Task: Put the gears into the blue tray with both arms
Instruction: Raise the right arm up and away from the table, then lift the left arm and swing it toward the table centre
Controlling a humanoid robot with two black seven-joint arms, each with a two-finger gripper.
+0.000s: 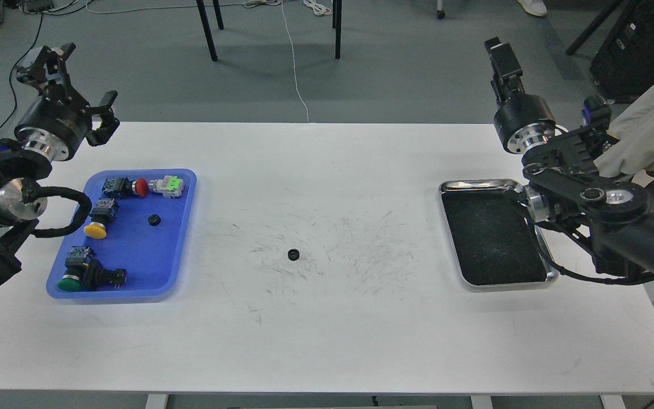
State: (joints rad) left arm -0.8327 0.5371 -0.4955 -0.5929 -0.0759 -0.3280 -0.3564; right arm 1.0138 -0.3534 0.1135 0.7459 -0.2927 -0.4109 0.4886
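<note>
One tiny black gear [292, 254] lies alone on the white table near its middle. A second gear [154, 219] rests inside the blue tray [134, 258] at the left. My left gripper [74, 79] hangs raised beyond the table's far left corner, open and empty, well back from the tray. Over at the far right, my right gripper [503, 57] points up and away, above the table's back edge. It is seen edge-on, so its fingers cannot be told apart. Nothing shows in it.
The blue tray also holds push-button switches with a red cap [141, 186], a yellow cap [95, 230] and a green cap [69, 282]. A shiny silver tray [474, 185] with a dark inside sits at the right, partly under my right arm.
</note>
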